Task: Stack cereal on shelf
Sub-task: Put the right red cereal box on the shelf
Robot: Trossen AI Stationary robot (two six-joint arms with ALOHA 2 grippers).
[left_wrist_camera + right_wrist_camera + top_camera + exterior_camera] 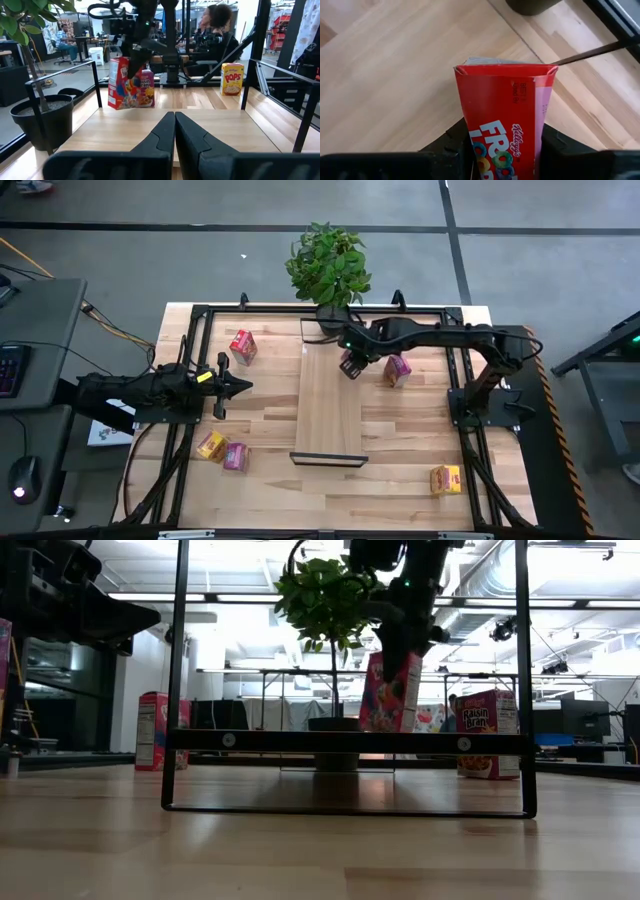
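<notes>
The shelf is a long light-wood plank with black end frames, lying at the table's middle. My right gripper is over its far end, shut on a red cereal box, which also shows in the low view. My left gripper is shut and empty, left of the shelf. On the tabletop stand a red box, a pink-magenta box, a yellow box beside a pink one, and a yellow box. My right gripper pinches the red box between its two fingers, one on each narrow side, near the box's upper end. The fingers come from above, slanting down. The box hangs tilted, its lower end close to the shelf top; whether it touches, I cannot tell.
A potted plant stands at the table's far edge, just behind the shelf's far end. A black metal frame runs around the table. People sit in the room beyond. Bare wood lies near the table's front edge.
</notes>
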